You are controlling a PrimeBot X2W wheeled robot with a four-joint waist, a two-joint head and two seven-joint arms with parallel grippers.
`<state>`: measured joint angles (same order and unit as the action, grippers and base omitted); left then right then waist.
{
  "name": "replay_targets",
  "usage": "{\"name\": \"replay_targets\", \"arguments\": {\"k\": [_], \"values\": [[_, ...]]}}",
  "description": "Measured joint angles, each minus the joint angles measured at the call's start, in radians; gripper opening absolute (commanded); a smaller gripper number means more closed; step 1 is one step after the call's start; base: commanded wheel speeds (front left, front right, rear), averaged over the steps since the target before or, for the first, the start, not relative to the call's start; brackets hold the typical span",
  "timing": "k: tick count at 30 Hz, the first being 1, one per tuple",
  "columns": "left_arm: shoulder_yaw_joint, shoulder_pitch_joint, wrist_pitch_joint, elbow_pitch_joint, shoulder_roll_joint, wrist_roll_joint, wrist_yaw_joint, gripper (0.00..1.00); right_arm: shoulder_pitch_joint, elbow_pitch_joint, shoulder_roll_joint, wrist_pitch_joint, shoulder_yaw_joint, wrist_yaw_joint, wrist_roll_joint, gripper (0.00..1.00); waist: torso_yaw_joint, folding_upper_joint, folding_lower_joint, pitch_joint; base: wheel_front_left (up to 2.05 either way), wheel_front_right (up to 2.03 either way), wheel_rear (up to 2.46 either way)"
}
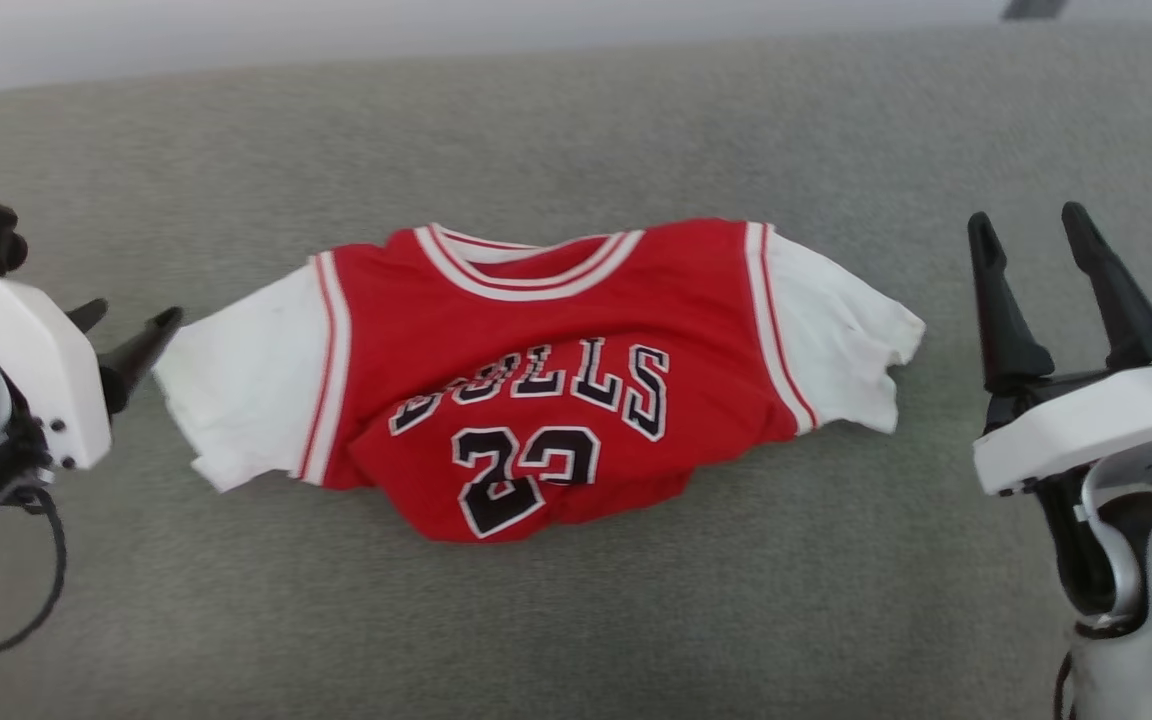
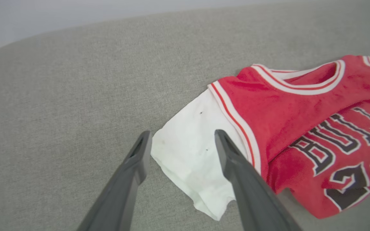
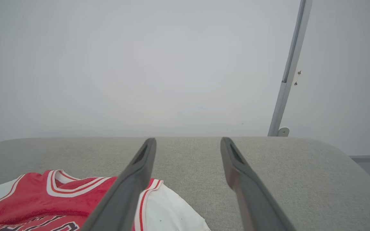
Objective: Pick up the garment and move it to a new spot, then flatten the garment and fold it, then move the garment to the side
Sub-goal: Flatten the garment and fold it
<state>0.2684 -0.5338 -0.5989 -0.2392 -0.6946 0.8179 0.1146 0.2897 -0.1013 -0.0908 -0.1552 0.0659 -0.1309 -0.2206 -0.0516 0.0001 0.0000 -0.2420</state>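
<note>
The garment (image 1: 536, 370), a red jersey with black "BULLS" lettering and a number, lies folded on the grey cushion, lettering up, with white flaps sticking out at both sides. My left gripper (image 1: 126, 335) stands open just off its left white flap. In the left wrist view the left gripper (image 2: 180, 141) is apart over that white corner of the garment (image 2: 300, 112), not gripping it. My right gripper (image 1: 1031, 235) stands open to the right of the garment, well apart from it. The right wrist view shows the right gripper (image 3: 188, 147) open above the cushion, the garment (image 3: 59, 199) at lower left.
The grey fabric cushion (image 1: 576, 120) runs wide on all sides of the garment. A pale wall (image 3: 140, 64) rises behind it, with a slanted grey metal bar (image 3: 289, 70) at the right. A black cable (image 1: 46, 560) hangs from my left arm.
</note>
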Motion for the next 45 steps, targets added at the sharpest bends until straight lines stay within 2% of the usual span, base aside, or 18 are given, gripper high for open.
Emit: {"name": "replay_targets", "arguments": {"k": [4,9,13,19,24,30,31,32,34,39,45], "values": [[0.025,-0.074,-0.1,-0.121,-0.012,-0.001,-0.006,1.0,-0.01,0.002,0.023,0.027,-0.007,0.0,0.0,1.0,-0.043,0.0,0.0,-0.04,0.0,0.0,0.0],[0.053,-0.138,-0.231,-0.259,-0.034,-0.002,-0.039,1.0,-0.009,0.008,0.03,0.027,-0.015,0.0,-0.01,1.0,-0.087,0.0,0.0,-0.09,0.0,0.0,0.0],[0.059,-0.185,-0.292,-0.333,-0.036,-0.004,-0.064,1.0,-0.007,0.01,0.034,0.015,-0.023,0.0,-0.017,1.0,-0.112,0.0,0.0,-0.126,0.0,0.0,0.0],[0.053,-0.244,-0.355,-0.389,-0.026,0.021,-0.088,1.0,-0.002,0.004,0.036,-0.005,-0.021,0.0,-0.017,1.0,-0.123,0.0,0.0,-0.165,0.0,0.0,0.0],[0.045,-0.269,-0.437,-0.403,0.002,0.062,-0.135,1.0,0.008,0.0,0.036,-0.037,-0.015,0.0,-0.015,1.0,-0.112,0.0,0.0,-0.173,0.0,0.0,0.0],[0.064,-0.269,-0.476,-0.373,0.02,0.063,-0.148,1.0,0.023,0.007,0.032,-0.073,-0.012,0.0,-0.016,1.0,-0.095,0.0,0.0,-0.174,0.0,0.0,0.0],[0.064,-0.265,-0.466,-0.369,0.027,0.063,-0.149,0.43,0.03,0.014,0.029,-0.081,-0.012,0.0,-0.015,1.0,-0.091,0.0,-0.0001,-0.175,0.0,0.0,0.0],[0.071,-0.264,-0.458,-0.362,0.028,0.057,-0.14,0.0,0.036,0.024,0.026,-0.092,-0.013,0.0,-0.018,1.0,-0.088,0.0,0.0,-0.175,0.0,0.0,0.0],[0.081,-0.263,-0.422,-0.359,0.054,0.054,-0.109,0.0,0.06,0.076,0.006,-0.138,-0.024,0.0,-0.032,1.0,-0.077,0.0,0.0,-0.18,0.0,0.0,0.0],[0.09,-0.28,-0.392,-0.381,0.077,0.052,-0.09,0.0,0.129,0.164,-0.05,-0.217,-0.045,0.0,-0.054,1.0,-0.057,0.0,-0.0001,-0.185,0.0,0.0,0.0],[0.106,-0.323,-0.352,-0.429,0.12,0.051,-0.057,0.0,0.245,0.315,-0.137,-0.409,-0.126,0.0,-0.132,1.0,-0.019,0.0,0.0,-0.194,0.0,0.0,0.0]]}}
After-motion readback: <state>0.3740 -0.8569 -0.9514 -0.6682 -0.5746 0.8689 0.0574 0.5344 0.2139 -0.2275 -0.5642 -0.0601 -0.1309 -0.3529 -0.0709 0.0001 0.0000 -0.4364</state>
